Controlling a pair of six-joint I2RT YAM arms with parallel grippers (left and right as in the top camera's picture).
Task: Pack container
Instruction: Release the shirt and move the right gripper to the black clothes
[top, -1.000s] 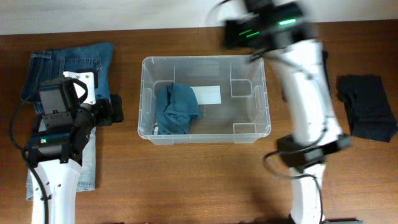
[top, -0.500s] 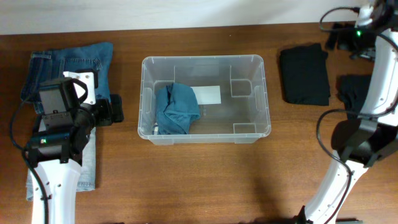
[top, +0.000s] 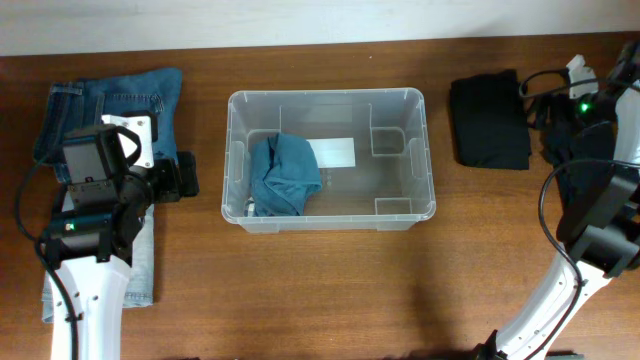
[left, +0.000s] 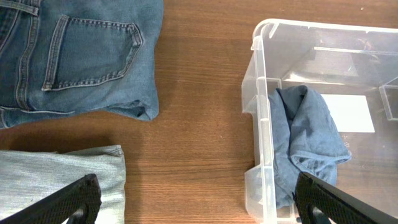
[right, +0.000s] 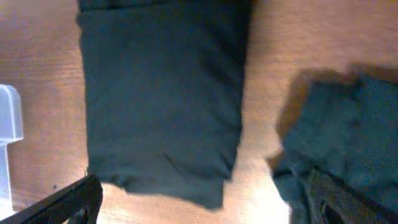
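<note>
Where the table (top: 330, 290) lies nearest the arm bases, its brown wood grain is bare but for a strip of pale, washed-out denim (top: 142, 270) lying flat beside the left arm. The left gripper (left: 199, 208) hangs just past it with its black fingers (left: 74, 199) spread wide and nothing between them, over open wood between the denim and the bin.

The container (top: 325, 94) sits mid-table between the two arms, upright on its base with its mouth facing up. It is clear, glossy plastic with rounded corners and a thick rim, and its long axis runs left to right across the table. In its left half lies a soft, crumpled blue-grey cloth (top: 283, 175); a flat white label (top: 333, 152) shows on the base beside it.

Farther back on the left rests a folded pair of dark blue jeans (top: 120, 100), stitched pocket up. At the far right, the right gripper (right: 199, 208) is also opened wide and empty, beside a neatly folded, matte black garment (top: 490, 122). A second dark, rumpled garment (right: 339, 143) lies just beside it.
</note>
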